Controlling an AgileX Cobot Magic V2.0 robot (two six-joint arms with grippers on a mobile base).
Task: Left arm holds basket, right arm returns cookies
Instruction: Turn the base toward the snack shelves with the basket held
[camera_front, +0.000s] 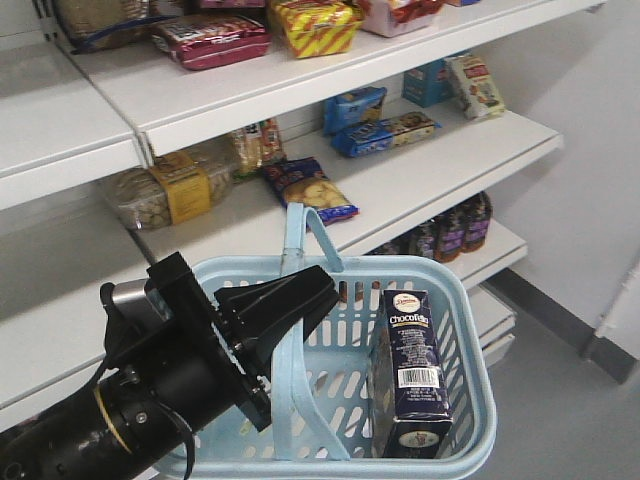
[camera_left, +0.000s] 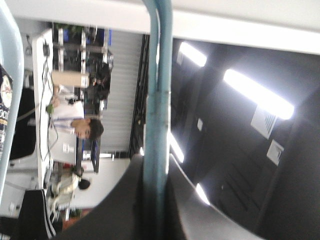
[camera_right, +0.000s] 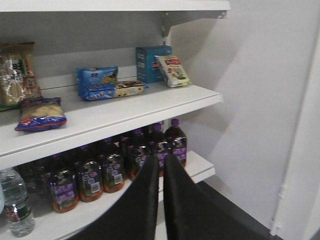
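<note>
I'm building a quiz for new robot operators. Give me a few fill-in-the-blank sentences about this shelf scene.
1. The left pincer grips the light blue basket by its ____.
2. The cookies carton lies on its side ____ the basket.
3. The right pincer is shut and holds ____.
4. Purple caps top the dark ____ on the lowest shelf in view.
Missing words: handle, inside, nothing, bottles.

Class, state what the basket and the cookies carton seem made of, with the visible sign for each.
Basket: probably moulded plastic, pale blue, slightly glossy; slotted, smoothly rounded walls suggest it. Cookies carton: likely printed cardboard, finish unclear; flat faces and crisp folded edges.
</note>
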